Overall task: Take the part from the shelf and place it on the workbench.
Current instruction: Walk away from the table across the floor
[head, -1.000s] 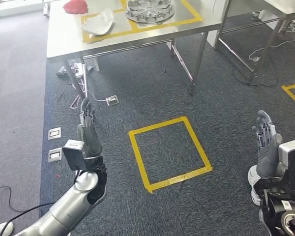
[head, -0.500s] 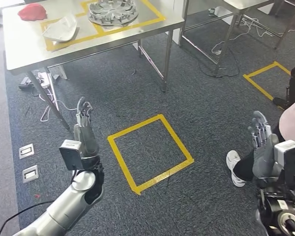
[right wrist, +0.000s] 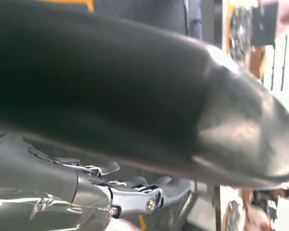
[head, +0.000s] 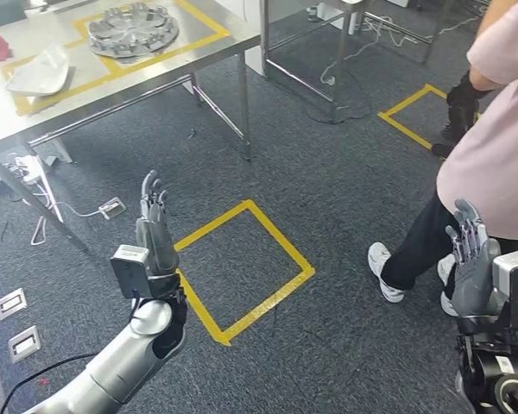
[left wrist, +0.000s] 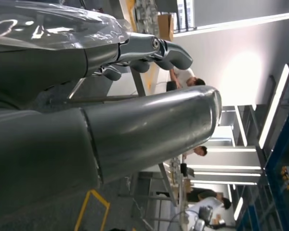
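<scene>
Both hands, left hand (head: 154, 231) and right hand (head: 470, 261), empty

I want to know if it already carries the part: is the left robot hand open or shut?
Open. In the head view the left robot hand is raised with fingers extended and apart, holding nothing.

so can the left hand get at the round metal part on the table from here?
Probably not. The left hand is raised, holding nothing, over carpet beside the yellow floor square. The round metal part sits far back on the steel table, with open floor between. The robot would likely have to walk closer.
</scene>
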Robot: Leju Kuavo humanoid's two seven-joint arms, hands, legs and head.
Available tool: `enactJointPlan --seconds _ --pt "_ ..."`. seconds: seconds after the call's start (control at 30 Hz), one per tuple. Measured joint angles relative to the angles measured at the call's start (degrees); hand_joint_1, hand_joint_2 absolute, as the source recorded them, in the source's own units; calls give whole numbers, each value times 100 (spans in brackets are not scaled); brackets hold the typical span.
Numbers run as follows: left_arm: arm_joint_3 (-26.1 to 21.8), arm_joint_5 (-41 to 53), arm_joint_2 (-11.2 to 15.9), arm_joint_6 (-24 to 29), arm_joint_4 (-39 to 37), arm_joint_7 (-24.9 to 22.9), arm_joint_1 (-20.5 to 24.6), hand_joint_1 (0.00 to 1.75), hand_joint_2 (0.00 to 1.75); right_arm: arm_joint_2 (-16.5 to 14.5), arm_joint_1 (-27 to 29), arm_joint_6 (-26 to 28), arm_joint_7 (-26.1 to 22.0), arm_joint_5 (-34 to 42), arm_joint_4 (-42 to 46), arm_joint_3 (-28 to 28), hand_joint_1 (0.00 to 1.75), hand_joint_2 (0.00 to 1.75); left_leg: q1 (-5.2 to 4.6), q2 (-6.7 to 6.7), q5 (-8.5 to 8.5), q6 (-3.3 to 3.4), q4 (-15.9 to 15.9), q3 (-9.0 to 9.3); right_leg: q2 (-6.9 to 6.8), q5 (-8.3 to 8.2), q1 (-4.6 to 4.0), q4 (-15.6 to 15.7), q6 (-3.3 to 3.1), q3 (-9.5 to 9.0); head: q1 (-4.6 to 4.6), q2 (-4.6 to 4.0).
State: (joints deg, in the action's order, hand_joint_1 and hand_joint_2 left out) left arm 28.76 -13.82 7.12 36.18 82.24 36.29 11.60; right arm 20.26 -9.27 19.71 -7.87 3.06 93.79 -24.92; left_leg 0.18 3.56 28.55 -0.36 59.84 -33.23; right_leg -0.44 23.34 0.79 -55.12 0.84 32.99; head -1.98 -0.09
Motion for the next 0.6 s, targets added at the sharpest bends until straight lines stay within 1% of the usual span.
enactJointPlan --seconds 0.03,0.07,0.1,0.13,0.17,0.2,0.23,0.27,0.3,0.33,0.37,0.4,0.43,0.47,0.5,0.53,0.57,0.6 --pt "0 1 5 0 4 0 -10 0 0 -4 -3 0 -1 0 2 0 0 0 12 -166 198 -26 380 -166 60 -9 7 2 -15 11 -13 0" --pt "0 1 9 0 7 0 -27 0 0 -8 -2 0 0 0 2 -1 0 0 19 -256 376 -43 785 -357 126 -16 14 2 -25 23 -23 0" --pt "0 0 15 0 7 -1 -45 0 0 -12 4 0 1 0 2 -2 0 0 26 -295 475 -57 1099 -513 201 -21 19 1 -27 32 -32 0" --pt "0 0 21 0 7 -1 -58 0 0 -16 8 0 2 0 2 -4 0 0 33 -312 464 -65 1227 -586 282 -27 25 0 -25 37 -37 0" --pt "0 0 25 1 7 -1 -63 0 0 -16 12 0 3 1 2 -4 0 0 44 -322 339 -68 1116 -546 365 -32 33 -1 -18 37 -41 0" --pt "0 0 27 0 7 -1 -64 0 0 -17 13 0 4 4 2 -3 0 0 60 -356 136 -70 804 -410 447 -36 43 -4 -6 35 -46 0" --pt "0 1 28 1 7 -2 -62 0 0 -20 13 1 5 8 2 -3 0 0 88 -480 -79 -72 382 -223 525 -41 54 -7 14 37 -50 0" --pt "0 1 28 1 9 -4 -62 0 0 -23 9 1 6 14 3 -1 0 0 116 -629 -230 -74 -14 -53 602 -43 54 -21 43 53 -54 0" --pt "0 3 29 1 11 -9 -66 0 0 -26 7 2 4 20 4 0 0 0 134 -757 -318 -72 -285 61 673 -53 60 -26 79 75 -51 0" --pt "0 7 30 2 14 -14 -71 0 0 -29 7 2 4 25 5 2 0 0 140 -843 -337 -61 -423 113 743 -64 64 -27 123 103 -48 0" --pt "0 13 31 2 17 -19 -74 0 0 -30 11 2 3 29 6 5 0 0 127 -823 -325 -38 -449 122 816 -82 71 -18 168 127 -43 0" --pt "0 19 31 2 20 -22 -76 0 0 -30 18 2 1 33 6 9 0 0 121 -756 -333 -4 -452 123 874 -101 87 1 212 144 -39 0" --pt "0 25 30 2 26 -25 -74 0 0 -31 24 1 -3 37 6 13 0 0 120 -686 -344 35 -472 137 815 -90 85 -17 246 164 -32 0" --pt "0 31 28 2 38 -27 -77 0 0 -31 21 0 -10 39 6 15 0 0 120 -610 -359 76 -498 152 670 -20 76 -126 268 219 -12 0" --pt "-1 36 26 3 50 -28 -83 0 0 -33 14 -1 -20 42 5 16 0 0 119 -531 -369 113 -525 165 480 116 61 -358 279 325 9 0" --pt "-1 40 28 4 61 -31 -97 0 0 -35 10 -2 -31 47 4 15 0 0 102 -452 -371 138 -535 174 272 305 47 -715 282 480 30 0" --pt "-2 44 31 6 67 -31 -117 0 0 -38 12 -2 -41 51 3 14 0 0 82 -374 -367 159 -536 175 163 500 42 -1131 284 668 44 0" --pt "-3 44 34 6 68 -31 -141 0 0 -42 24 -1 -49 54 2 13 0 0 65 -296 -361 170 -534 176 121 639 42 -1491 286 827 45 0"
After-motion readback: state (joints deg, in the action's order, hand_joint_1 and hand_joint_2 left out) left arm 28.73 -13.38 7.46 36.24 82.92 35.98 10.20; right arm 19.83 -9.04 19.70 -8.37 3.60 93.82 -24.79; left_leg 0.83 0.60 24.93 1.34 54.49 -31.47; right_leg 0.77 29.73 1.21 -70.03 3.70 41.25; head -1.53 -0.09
